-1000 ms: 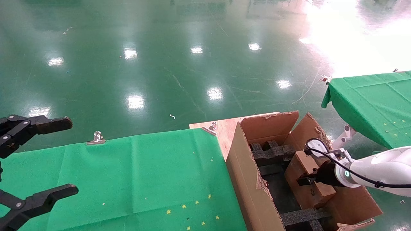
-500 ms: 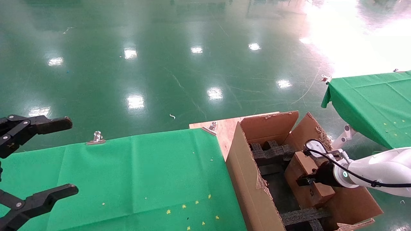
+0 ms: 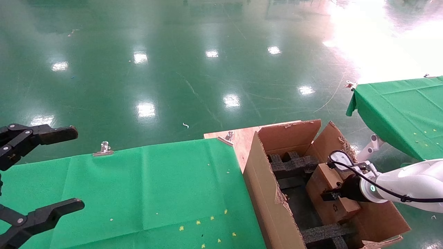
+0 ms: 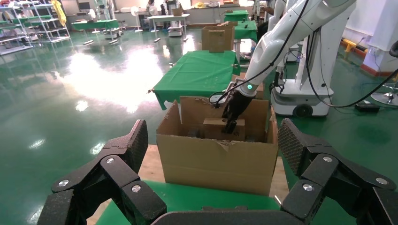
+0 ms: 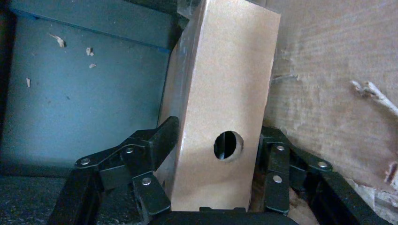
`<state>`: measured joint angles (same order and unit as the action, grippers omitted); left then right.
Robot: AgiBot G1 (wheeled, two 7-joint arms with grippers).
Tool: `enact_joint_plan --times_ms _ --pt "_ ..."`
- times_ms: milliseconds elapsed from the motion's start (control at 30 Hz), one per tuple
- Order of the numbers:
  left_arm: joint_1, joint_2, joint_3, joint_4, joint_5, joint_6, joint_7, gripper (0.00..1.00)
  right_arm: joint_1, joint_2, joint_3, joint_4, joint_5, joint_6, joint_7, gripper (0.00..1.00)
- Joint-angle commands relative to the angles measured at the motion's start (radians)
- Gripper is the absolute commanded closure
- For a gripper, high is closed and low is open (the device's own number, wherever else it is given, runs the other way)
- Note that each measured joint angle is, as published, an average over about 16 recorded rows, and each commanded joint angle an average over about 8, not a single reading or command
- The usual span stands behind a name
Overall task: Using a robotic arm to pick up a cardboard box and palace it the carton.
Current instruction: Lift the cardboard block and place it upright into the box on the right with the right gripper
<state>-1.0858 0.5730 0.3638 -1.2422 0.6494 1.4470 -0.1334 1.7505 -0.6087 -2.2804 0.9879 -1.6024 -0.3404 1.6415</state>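
The large brown carton [image 3: 263,186] stands open at the right end of the green table, with black foam blocks [image 3: 294,164] inside. My right gripper [image 3: 330,195], on the white arm, is opening around the small cardboard box [image 3: 323,180], letting it go tilted inside the carton, against its right wall. In the right wrist view the fingers [image 5: 164,136] are loosening on both sides of the box [image 5: 225,84] by its round hole, next to the carton wall [image 5: 328,93]. My left gripper [image 3: 76,167] is open and empty at the far left. It faces the carton [image 4: 216,161].
A green-covered table [image 3: 155,186] with metal clips [image 3: 103,149] lies left of the carton. A bare wooden board [image 3: 242,136] shows behind the carton. A second green table [image 3: 401,110] stands at the right. Glossy green floor lies beyond.
My right gripper and the cardboard box are still in the same place inside the carton. The left arm has not moved.
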Motion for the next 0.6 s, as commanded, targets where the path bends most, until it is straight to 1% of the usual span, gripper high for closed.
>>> enact_joint_plan --times_ms 33,400,600 --pt "0.0 0.0 0.0 0.0 0.0 0.0 0.0 0.0 0.001 0.0 0.0 0.001 0.0 -0.001 0.0 0.0" --pt "0.0 0.0 0.0 0.0 0.0 0.0 0.0 0.0 0.021 0.006 0.003 0.008 -0.006 -0.002 -0.01 0.0" --pt "0.0 0.0 0.0 0.0 0.0 0.0 0.0 0.0 0.059 0.019 0.015 0.025 -0.014 0.008 -0.014 0.0"
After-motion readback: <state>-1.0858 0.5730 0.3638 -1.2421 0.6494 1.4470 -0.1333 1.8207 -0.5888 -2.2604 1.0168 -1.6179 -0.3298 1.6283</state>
